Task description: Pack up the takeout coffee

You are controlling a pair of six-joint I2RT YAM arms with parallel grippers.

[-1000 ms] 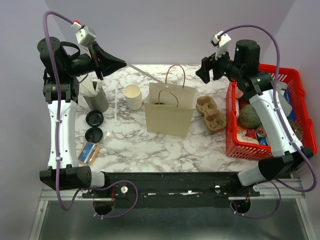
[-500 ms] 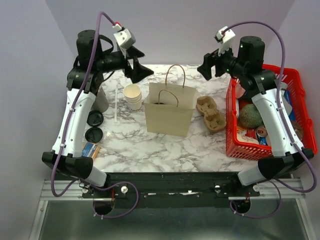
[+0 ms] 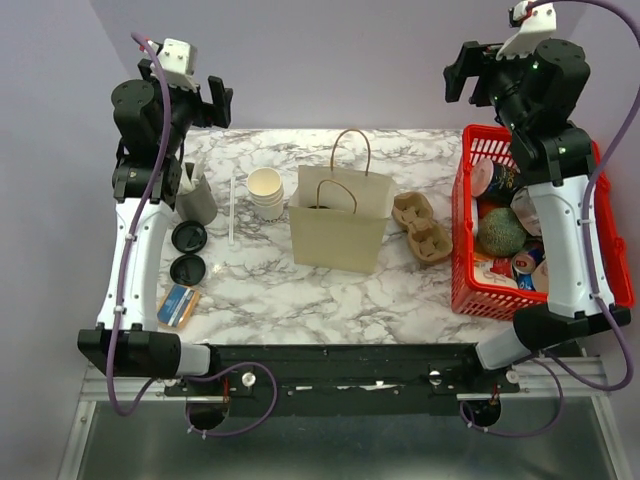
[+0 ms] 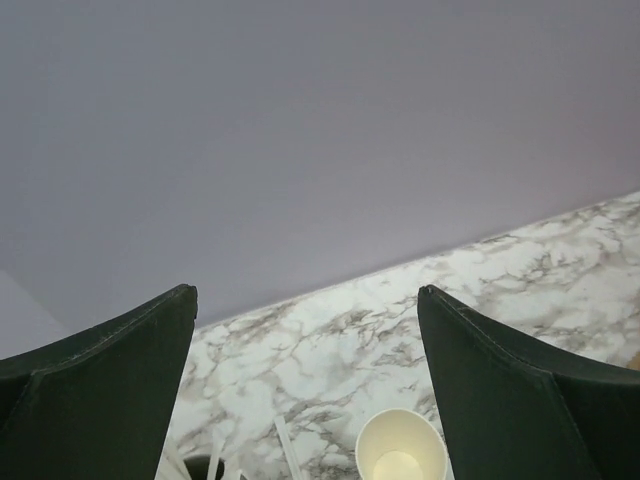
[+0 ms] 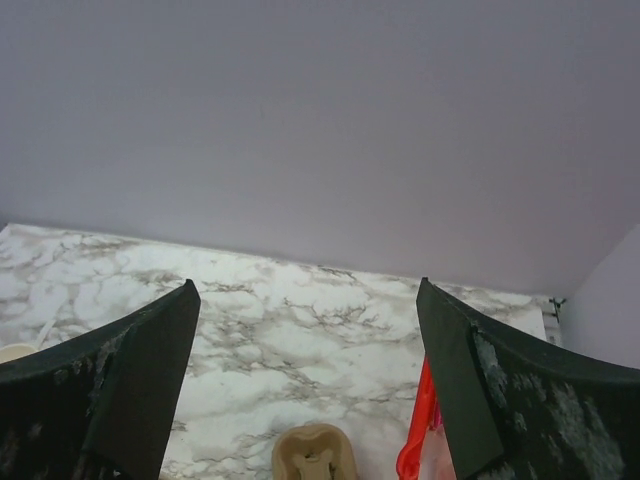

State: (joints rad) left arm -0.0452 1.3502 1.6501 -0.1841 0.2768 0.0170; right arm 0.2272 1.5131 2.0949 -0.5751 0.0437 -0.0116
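I cannot find the takeout coffee anywhere on the open bench (image 3: 260, 292). No lidded cup stands in view, and the cardboard cup carrier (image 3: 421, 228) just right of the paper bag (image 3: 338, 235) holds nothing. The bag stands upright at the middle of the bench with its mouth open. Something dark shows inside the mouth that might be the black lid, though I cannot tell. My judgement is that the coffee is already in the bag and the packing is done or nearly done, with at most a check of the bag left. Just left of the bag is the stack of lidless cups (image 3: 266, 192), and two loose black lids (image 3: 188, 237) lie near the left edge. The red basket (image 3: 461, 268) sits at the right edge. My left tool (image 4: 307, 295) and my right tool (image 5: 305, 290) hang high over the far corners, each with fingers spread wide and nothing between them.
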